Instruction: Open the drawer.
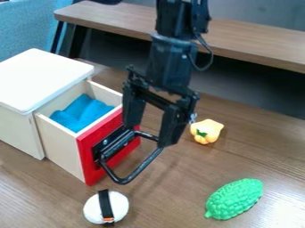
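- Your drawer [62,147] is standing well out of its white-topped cabinet [42,80], blue cloth [86,115] showing inside; the opening is looking complete, perhaps only backing away remaining.
- Your hand [148,136] is hanging wide at the black handle [143,165], the drawer's red front [90,175] lying just beside it.
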Action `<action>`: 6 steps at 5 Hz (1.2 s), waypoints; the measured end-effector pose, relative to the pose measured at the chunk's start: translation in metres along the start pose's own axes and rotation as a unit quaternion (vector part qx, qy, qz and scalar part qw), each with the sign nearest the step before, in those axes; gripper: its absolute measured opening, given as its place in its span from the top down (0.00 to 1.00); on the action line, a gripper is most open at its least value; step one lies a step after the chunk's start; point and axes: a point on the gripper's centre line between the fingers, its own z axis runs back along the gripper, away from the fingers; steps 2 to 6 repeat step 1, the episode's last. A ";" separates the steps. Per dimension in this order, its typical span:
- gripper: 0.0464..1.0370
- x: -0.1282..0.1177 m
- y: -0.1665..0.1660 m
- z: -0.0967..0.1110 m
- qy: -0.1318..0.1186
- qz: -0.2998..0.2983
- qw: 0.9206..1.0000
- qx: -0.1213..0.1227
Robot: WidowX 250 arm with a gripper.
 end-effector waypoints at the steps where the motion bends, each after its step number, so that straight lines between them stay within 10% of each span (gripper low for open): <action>1: 0.04 -0.012 0.009 0.003 0.035 0.024 0.999 -0.011; 6: 0.04 -0.012 0.009 0.003 0.035 0.024 0.999 -0.011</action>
